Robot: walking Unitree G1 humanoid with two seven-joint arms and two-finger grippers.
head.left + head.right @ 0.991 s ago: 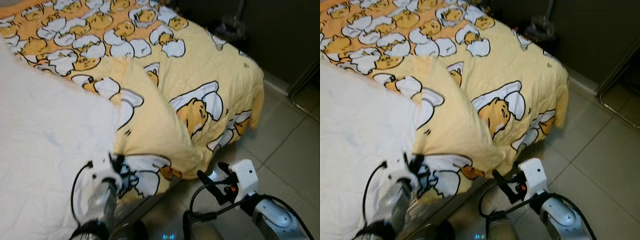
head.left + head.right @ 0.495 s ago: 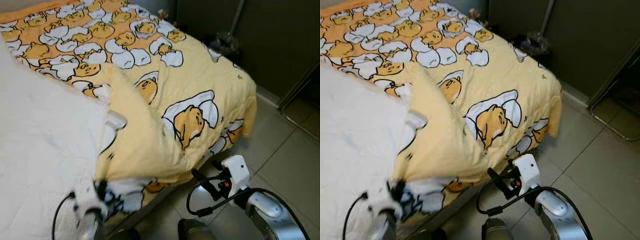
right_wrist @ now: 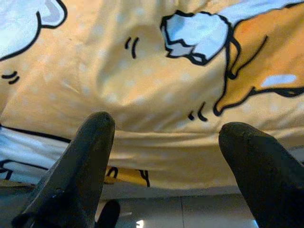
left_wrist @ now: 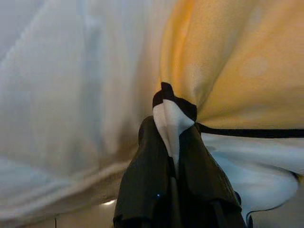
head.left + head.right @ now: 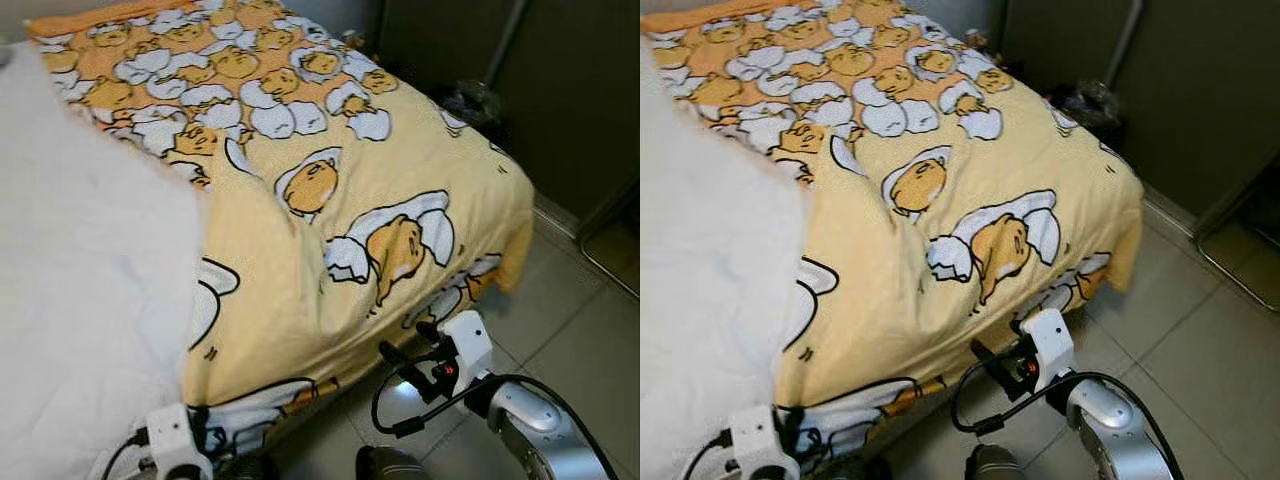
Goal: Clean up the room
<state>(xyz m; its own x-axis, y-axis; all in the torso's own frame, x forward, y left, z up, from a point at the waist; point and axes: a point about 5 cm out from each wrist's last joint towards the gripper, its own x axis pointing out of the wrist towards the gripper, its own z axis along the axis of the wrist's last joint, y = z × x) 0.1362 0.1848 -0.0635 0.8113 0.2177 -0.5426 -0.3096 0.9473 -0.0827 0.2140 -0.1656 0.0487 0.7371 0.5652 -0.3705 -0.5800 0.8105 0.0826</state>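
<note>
While the left tool (image 4: 173, 142) is pinched on the yellow blanket's (image 5: 400, 170) corner, the right tool (image 3: 171, 161), fingers apart, waits just below the blanket's hanging edge.

The bed (image 5: 300, 400) takes up the left and middle, running away from the robot. A blanket (image 5: 330, 200) lies over it, hanging off the near edge and the right side. A quilt (image 5: 80, 260) sits on the left, partly on top of the blanket. Floor (image 5: 590, 330) is off to the right. The left gripper (image 4: 172, 142) is at the blanket's near corner, pinching it; the right gripper (image 3: 166, 147) is just before the hanging edge.
</note>
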